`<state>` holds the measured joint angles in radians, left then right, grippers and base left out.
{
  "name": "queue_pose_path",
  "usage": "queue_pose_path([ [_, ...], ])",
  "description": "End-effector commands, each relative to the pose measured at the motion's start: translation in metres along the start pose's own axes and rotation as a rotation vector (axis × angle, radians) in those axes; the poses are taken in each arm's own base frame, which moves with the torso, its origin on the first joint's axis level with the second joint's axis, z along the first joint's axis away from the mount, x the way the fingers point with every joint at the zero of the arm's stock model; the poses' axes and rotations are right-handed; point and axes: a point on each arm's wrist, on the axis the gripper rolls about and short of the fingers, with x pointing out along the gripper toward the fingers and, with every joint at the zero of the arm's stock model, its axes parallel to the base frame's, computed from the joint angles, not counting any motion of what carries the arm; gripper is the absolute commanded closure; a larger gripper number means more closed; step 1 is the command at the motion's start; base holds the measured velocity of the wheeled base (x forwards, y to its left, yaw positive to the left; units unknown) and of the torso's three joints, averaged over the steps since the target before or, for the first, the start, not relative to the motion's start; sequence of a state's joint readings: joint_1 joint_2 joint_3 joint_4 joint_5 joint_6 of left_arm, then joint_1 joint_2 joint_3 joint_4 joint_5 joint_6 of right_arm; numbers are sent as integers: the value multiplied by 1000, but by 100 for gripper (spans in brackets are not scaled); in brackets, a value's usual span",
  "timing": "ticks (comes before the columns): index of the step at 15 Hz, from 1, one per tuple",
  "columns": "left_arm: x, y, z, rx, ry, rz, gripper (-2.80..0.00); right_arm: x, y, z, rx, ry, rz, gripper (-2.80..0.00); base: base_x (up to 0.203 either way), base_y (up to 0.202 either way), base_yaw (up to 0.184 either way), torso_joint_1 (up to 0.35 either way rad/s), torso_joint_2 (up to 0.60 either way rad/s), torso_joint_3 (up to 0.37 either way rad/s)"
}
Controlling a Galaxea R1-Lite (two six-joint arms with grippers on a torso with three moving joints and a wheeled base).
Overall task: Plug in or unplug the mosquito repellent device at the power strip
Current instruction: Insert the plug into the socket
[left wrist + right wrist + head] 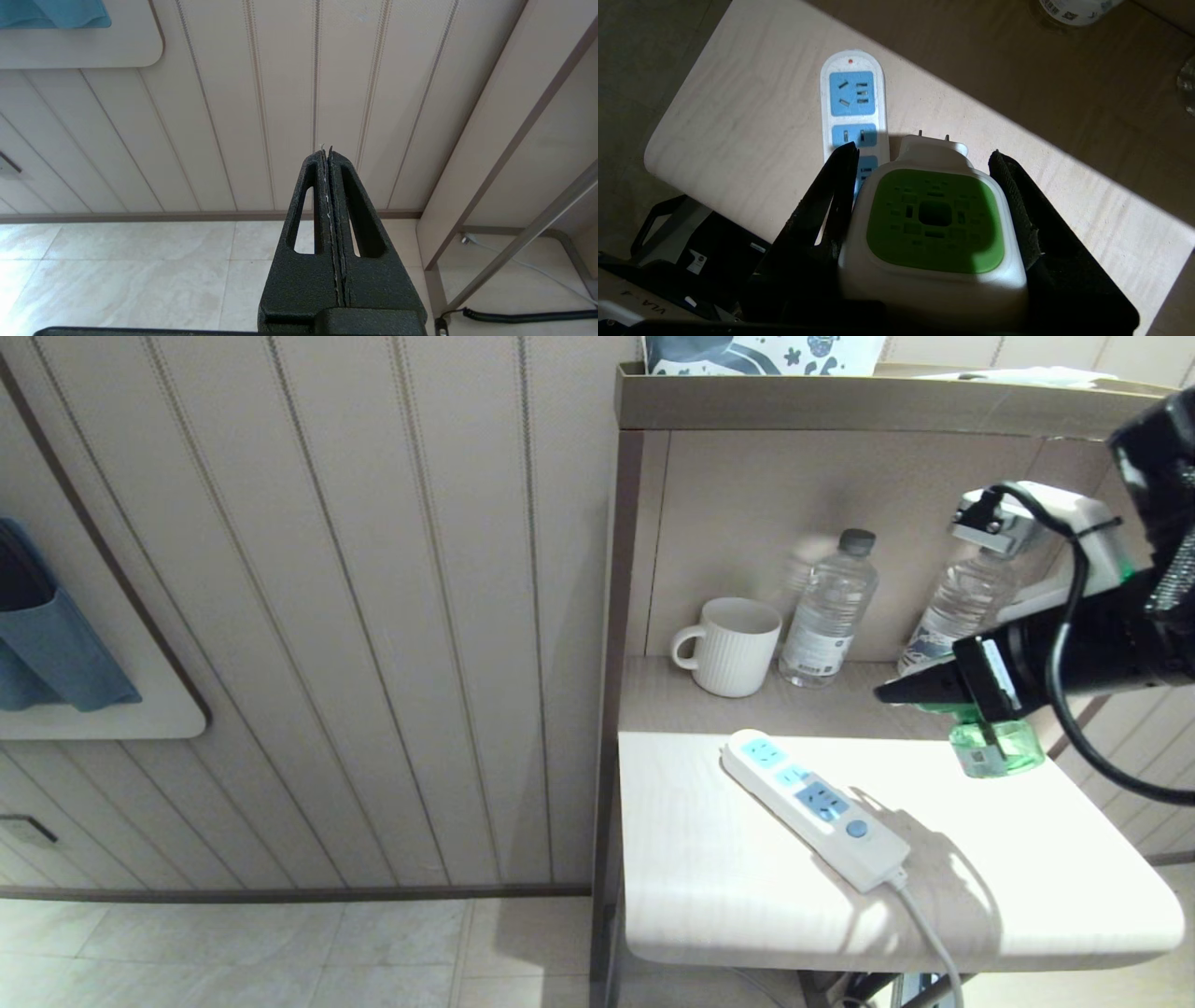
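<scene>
Fingers of the right gripper [924, 186] press both flanks of the mosquito repellent device [931, 233]. The right wrist view shows its green vented cap, white body and two bare prongs pointing at the tabletop just beside the power strip [853, 100]; one finger [826, 205] covers the strip's near end. The head view shows instead the green liquid bottle [997, 749] hanging under the right gripper [934, 695], in the air above the far right part of the white table [709, 896], well apart from the power strip [815, 809], which lies diagonally with its cord running off the front edge. Bare tabletop surrounds the strip on both sides. Behind it stand a ribbed white mug [730, 646] and two clear water bottles [830, 609], the right one half hidden by the arm. The left gripper [329, 154], seen only in its own wrist view, has its fingers pressed together, aimed at the panelled wall [261, 102] above the tiled floor [117, 266].
</scene>
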<state>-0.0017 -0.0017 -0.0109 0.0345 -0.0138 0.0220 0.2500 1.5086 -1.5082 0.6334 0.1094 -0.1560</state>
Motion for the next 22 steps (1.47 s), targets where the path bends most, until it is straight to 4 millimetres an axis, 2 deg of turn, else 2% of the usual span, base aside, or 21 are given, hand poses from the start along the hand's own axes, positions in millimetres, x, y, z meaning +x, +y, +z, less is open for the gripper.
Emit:
queue_pose_path([
  [1, 0, 0, 0, 1, 4, 0, 0, 44, -6, 16, 2, 51, 17, 0, 0, 0, 0, 0, 0, 0],
  [3, 0, 0, 0, 0, 4, 0, 0, 71, -12, 39, -1, 23, 15, 0, 0, 0, 0, 0, 0, 0],
  [5, 0, 0, 0, -1, 3, 0, 0, 95, -15, 53, -8, 39, 22, 0, 0, 0, 0, 0, 0, 0],
  [7, 0, 0, 0, -1, 4, 0, 0, 110, -4, 49, -119, 113, 66, 0, 0, 0, 0, 0, 0, 0],
  [9, 0, 0, 0, -1, 4, 0, 0, 114, 11, 42, -203, 190, 120, 0, 0, 0, 0, 0, 0, 0],
  [12, 0, 0, 0, -1, 4, 0, 0, 122, 14, 37, -245, 231, 140, 0, 0, 0, 0, 0, 0, 0],
  [17, 0, 0, 0, -1, 4, 0, 0, 101, 18, 41, -277, 201, 141, 0, 0, 0, 0, 0, 0, 0],
  [21, 0, 0, 0, -1, 4, 0, 0, 47, 26, 34, -269, 246, 162, 0, 0, 0, 0, 0, 0, 0],
  [22, 0, 0, 0, -1, 4, 0, 0, 40, 29, 31, -261, 276, 173, 0, 0, 0, 0, 0, 0, 0],
])
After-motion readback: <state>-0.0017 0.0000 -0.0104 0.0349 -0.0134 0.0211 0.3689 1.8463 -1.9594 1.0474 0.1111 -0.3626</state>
